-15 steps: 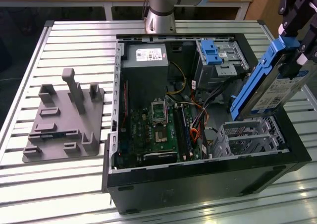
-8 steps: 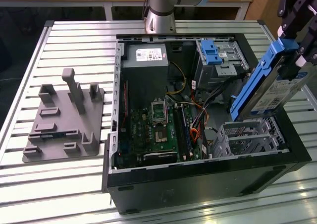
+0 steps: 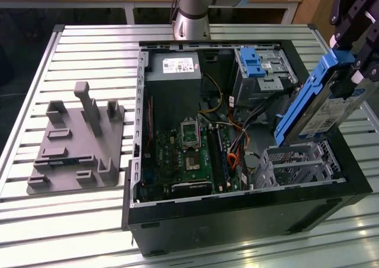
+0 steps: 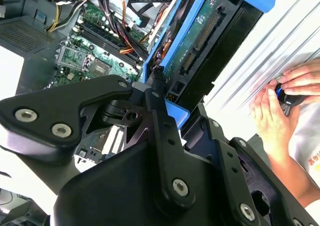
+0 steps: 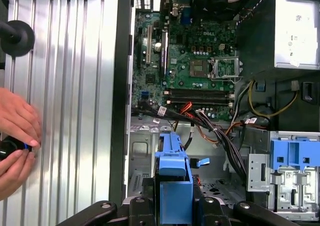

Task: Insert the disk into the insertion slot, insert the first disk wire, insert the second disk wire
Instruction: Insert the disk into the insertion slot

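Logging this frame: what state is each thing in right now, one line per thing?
Disk: lifted, tilted, not inserted, no wire plugged in.
Gripper: shut on the disk.
Insertion slot: holds no drive.
Computer case: lying flat, side open.
Cables: loose inside the case.
Person's hands: closed around a small dark object beside the case.

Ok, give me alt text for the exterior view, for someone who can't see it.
The gripper holds the disk tilted in the air above the insertion slot, at the exterior view's right end of an open computer case. A grey fixture plate lies on the slatted table at the exterior view's left.
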Robot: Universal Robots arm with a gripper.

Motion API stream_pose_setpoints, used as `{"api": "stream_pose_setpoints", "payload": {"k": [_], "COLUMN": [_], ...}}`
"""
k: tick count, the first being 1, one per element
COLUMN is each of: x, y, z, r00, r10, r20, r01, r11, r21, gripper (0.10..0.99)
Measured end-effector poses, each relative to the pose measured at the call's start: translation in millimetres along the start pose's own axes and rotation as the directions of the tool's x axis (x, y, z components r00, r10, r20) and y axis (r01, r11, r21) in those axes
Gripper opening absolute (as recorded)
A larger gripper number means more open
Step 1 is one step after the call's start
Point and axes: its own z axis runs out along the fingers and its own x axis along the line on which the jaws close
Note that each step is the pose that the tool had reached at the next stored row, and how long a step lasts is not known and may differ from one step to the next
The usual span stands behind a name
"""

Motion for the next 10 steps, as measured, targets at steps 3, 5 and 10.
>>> {"api": "stream_pose_setpoints", "payload": {"k": [3,5,10], "x": [0.1,0.2,0.4], "y": [-1.5,-1.9,-2.3], "z": [1.2,2.2,6.0], "r00": [1.0000,1.0000,1.0000], "r10": [-0.003,-0.004,-0.006], "r20": [0.0001,-0.0001,0.0000], "r01": [0.003,0.004,0.006], "r11": [1.0000,1.0000,1.0000], "r21": [0.000,0.000,0.000], "gripper": [0.365,0.365,0.365]}}
